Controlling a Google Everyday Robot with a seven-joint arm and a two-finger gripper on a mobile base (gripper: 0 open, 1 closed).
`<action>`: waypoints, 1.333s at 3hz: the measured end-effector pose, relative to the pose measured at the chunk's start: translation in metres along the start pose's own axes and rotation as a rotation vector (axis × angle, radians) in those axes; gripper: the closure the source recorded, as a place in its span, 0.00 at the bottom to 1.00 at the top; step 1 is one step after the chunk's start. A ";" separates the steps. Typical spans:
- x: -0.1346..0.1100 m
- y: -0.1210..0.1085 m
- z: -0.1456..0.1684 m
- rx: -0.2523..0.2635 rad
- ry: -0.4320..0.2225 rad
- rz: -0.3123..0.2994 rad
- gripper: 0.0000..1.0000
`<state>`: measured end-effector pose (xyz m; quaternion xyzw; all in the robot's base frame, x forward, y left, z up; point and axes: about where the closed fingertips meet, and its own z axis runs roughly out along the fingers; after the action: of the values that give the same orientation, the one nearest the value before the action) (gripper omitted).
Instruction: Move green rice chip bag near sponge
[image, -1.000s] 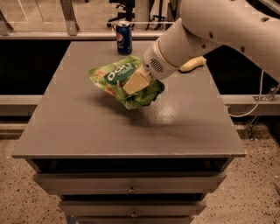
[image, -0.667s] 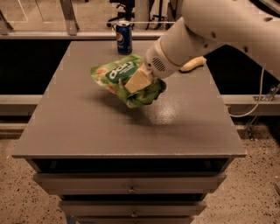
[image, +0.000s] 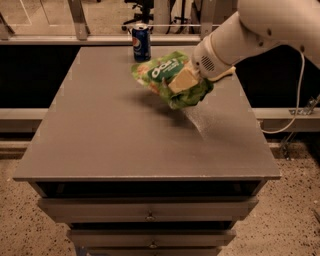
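The green rice chip bag (image: 165, 75) hangs tilted in the air above the back middle of the grey table (image: 110, 130), casting a shadow below it. My gripper (image: 184, 81) is shut on the bag's right side, with one pale yellow finger (image: 182, 80) across its front. The white arm reaches in from the upper right. The sponge (image: 225, 75) is a pale yellow sliver on the table just right of the bag, mostly hidden behind the arm.
A blue Pepsi can (image: 141, 42) stands upright at the back edge of the table, just left of the bag. Drawers (image: 150, 207) run below the table's front edge. A cable (image: 300, 95) hangs to the right of the table.
The arm has carried the bag to the right and toward the back of the table, closer to the sponge. The grip on the bag is unchanged.
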<state>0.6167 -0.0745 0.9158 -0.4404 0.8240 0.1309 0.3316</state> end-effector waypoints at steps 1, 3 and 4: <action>0.006 -0.093 0.021 0.050 -0.012 0.020 1.00; -0.021 -0.190 0.011 0.175 -0.088 -0.027 1.00; -0.047 -0.224 -0.035 0.279 -0.167 -0.075 1.00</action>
<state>0.8026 -0.1915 0.9903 -0.4081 0.7867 0.0388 0.4616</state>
